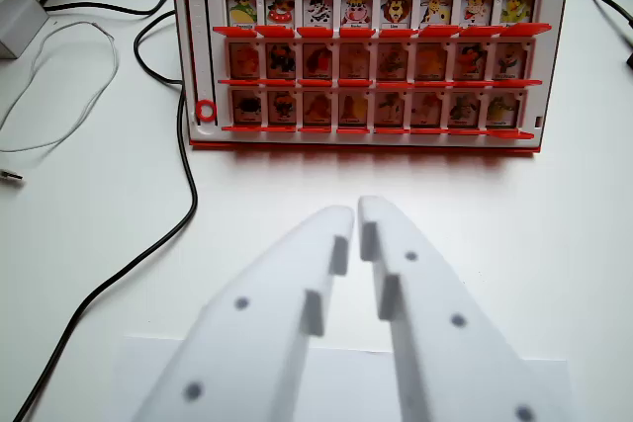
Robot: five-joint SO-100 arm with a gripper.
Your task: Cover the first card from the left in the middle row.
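A red and white game board (364,56) lies at the top of the wrist view with three rows of animal picture cards. The top row's cards show plainly. The middle and bottom rows look tinted orange behind red flaps. The leftmost middle-row card (244,60) sits near the board's left side, next to a white slider strip (200,56). My white gripper (356,214) fills the bottom centre, well short of the board's near edge. Its fingertips almost touch, and nothing is between them.
Black cables (148,234) run over the white table at the left, one curling along the board's left edge. A grey adapter (20,25) lies at the far left with a thin grey wire (59,96). Another black cable (603,7) is at the top right.
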